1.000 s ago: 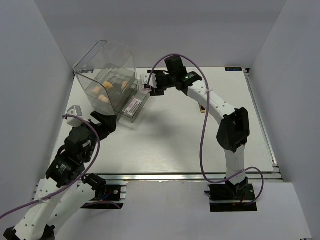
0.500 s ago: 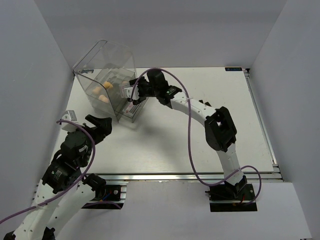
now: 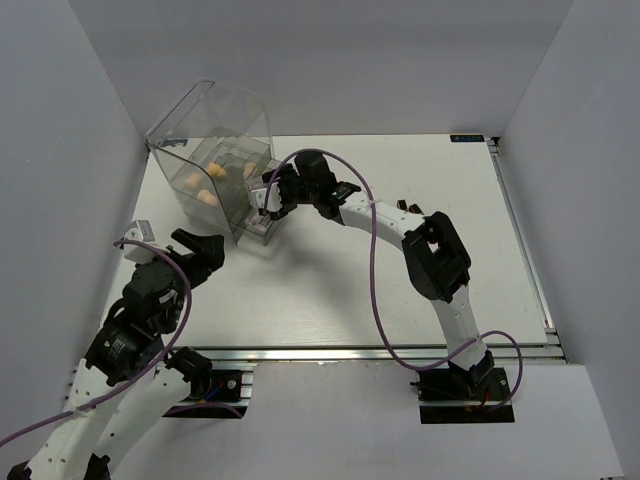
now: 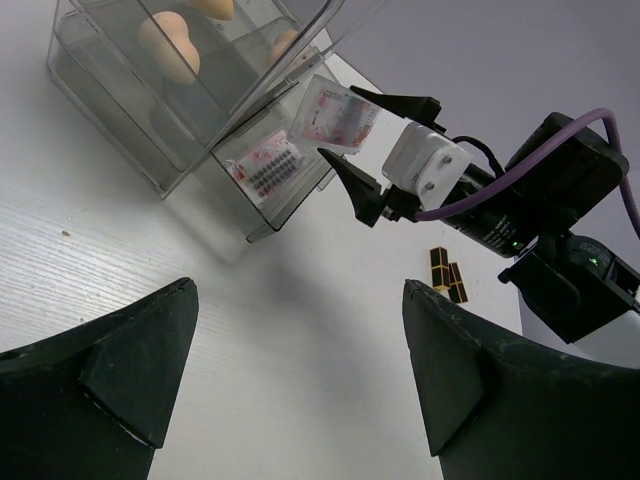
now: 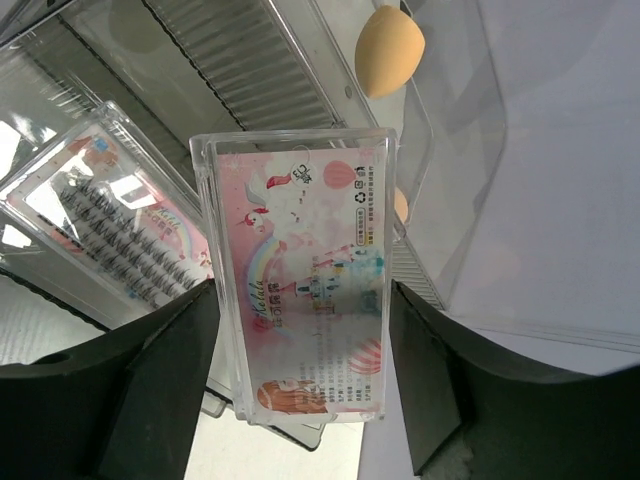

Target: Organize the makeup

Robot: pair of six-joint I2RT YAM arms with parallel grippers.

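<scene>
My right gripper [image 3: 268,192] is shut on a flat clear palette with a pink printed card [image 5: 300,290], holding it by its long edges just over the open lower drawer [image 3: 256,232] of the clear box. The held palette also shows in the left wrist view [image 4: 335,110]. A second palette [image 5: 110,240] with dark rows lies in that drawer. Tan sponges [image 3: 205,185] sit in the box's upper part, and one shows in the right wrist view [image 5: 390,50]. Two black-and-gold lipstick tubes [image 4: 447,275] lie on the table behind the right arm. My left gripper [image 3: 200,250] is open and empty, in front of the box.
The large clear drawer box [image 3: 210,120] stands tilted at the back left, close to the left wall. The white table [image 3: 330,290] ends at a metal rail along the front. The right arm [image 3: 435,255] arches across the table's middle.
My right gripper has carried the palette left and down to the open drawer. My left gripper has drawn back slightly from the box toward the front left.
</scene>
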